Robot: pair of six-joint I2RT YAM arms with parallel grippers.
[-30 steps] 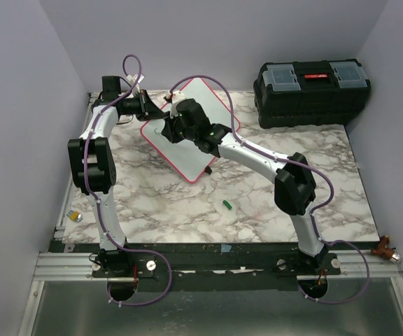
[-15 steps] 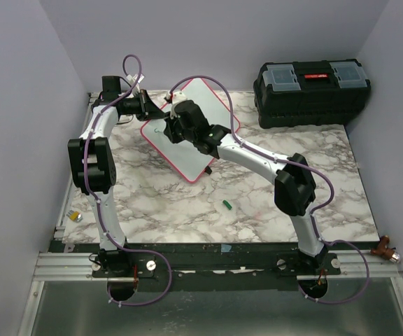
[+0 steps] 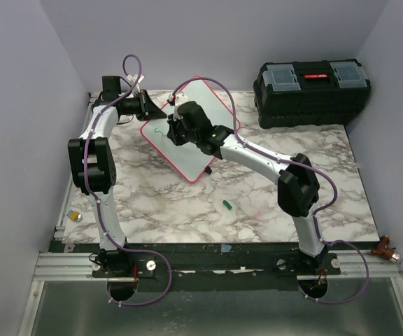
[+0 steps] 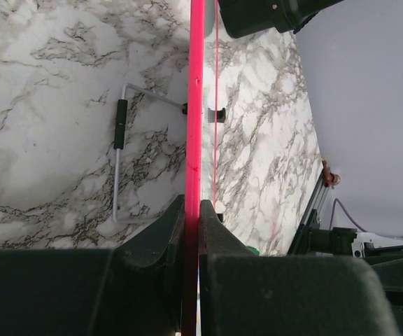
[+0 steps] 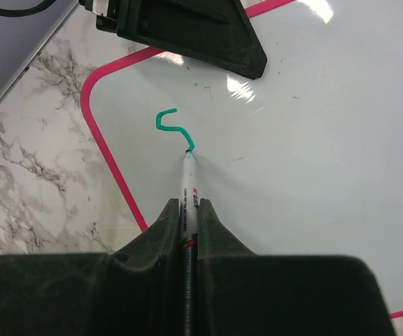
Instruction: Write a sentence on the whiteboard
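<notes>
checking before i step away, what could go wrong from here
1. The left gripper pinches the board only by its thin frame edge, so writing pressure could make the board pivot or slip.
2. The marker sits in a narrow pinch in the right gripper; it might tilt and smear the green stroke.

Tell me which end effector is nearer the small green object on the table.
Right. The right end effector, holding a marker over the whiteboard, is beyond and left of the small green object; the left end effector clamps the whiteboard's edge, farther off.
</notes>
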